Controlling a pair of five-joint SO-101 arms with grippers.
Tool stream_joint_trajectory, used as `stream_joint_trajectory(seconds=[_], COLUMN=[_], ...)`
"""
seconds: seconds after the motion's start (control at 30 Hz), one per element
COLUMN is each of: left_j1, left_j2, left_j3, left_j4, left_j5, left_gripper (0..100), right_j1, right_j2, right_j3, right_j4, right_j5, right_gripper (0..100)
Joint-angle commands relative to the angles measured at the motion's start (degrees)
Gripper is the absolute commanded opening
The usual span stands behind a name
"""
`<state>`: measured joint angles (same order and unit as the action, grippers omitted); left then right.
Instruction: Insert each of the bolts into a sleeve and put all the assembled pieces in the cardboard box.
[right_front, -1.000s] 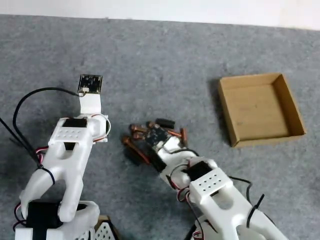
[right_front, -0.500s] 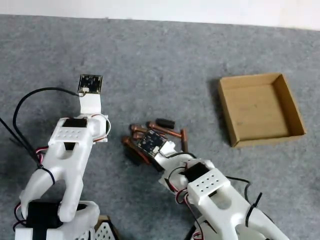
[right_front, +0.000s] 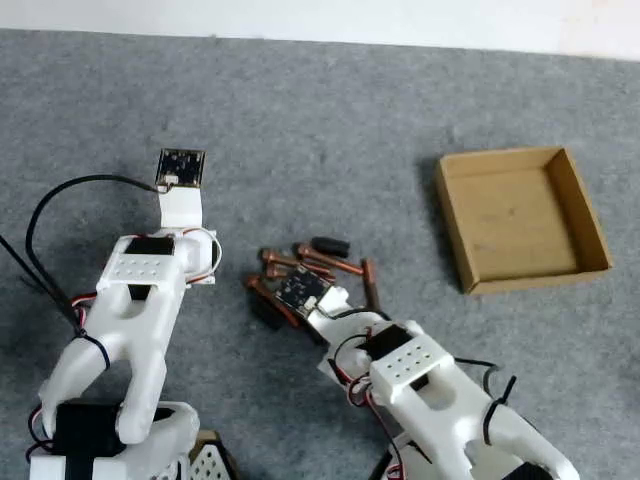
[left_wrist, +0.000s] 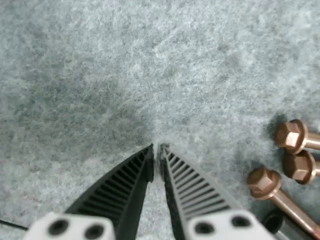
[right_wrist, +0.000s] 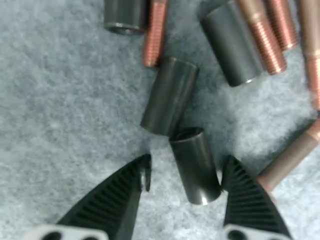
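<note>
Several copper bolts (right_front: 335, 265) and dark sleeves (right_front: 330, 245) lie in a loose pile on the grey carpet at mid-table. My right gripper (right_wrist: 186, 175) hangs open over the pile's near side, with one dark sleeve (right_wrist: 195, 165) lying on the carpet between its fingers, close to one finger. A second sleeve (right_wrist: 170, 95) lies just beyond it, end to end. More sleeves (right_wrist: 232, 42) and threaded bolts (right_wrist: 155, 30) lie farther off. My left gripper (left_wrist: 156, 150) is shut and empty, low over bare carpet left of the pile, with three bolt heads (left_wrist: 264, 181) off to its side.
The cardboard box (right_front: 455, 235) stands empty at the right of the table, well apart from the pile. The left arm (right_front: 145, 300) occupies the near left and the right arm (right_front: 420, 385) the near middle. Bare carpet stretches across the far side.
The right arm has drawn back toward the near edge and a little left, uncovering more of the bolts. The left arm has not moved.
</note>
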<state>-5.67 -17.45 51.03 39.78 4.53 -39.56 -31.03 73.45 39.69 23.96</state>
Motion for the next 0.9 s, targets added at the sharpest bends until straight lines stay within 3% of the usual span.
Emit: stream_joint_trajectory(seconds=[0.0, 0.17, 0.33, 0.53, 0.87], left_j1=[-0.57, -0.57, -0.57, -0.57, -0.57], left_j2=[-0.22, -0.22, -0.22, -0.22, -0.22], left_j3=[-2.42, -2.42, -2.42, -2.42, -2.42], left_j4=[-0.88, -0.88, -0.88, -0.88, -0.88], left_j5=[0.35, 0.35, 0.35, 0.35, 0.35], left_gripper=[4, 4, 4, 4, 4], right_j1=[1.01, 1.01, 1.19, 7.78, 11.82], right_j2=[1.8, 1.19, 1.19, 0.04, -26.51], right_j3=[-0.31, -0.4, -0.48, -0.48, 8.13], right_j4=[-0.75, -1.01, -1.1, -3.38, -3.47], right_j5=[0.62, 0.35, 0.35, 0.18, -3.96], right_gripper=[21.2, 0.0, 0.4, 0.5, 0.5])
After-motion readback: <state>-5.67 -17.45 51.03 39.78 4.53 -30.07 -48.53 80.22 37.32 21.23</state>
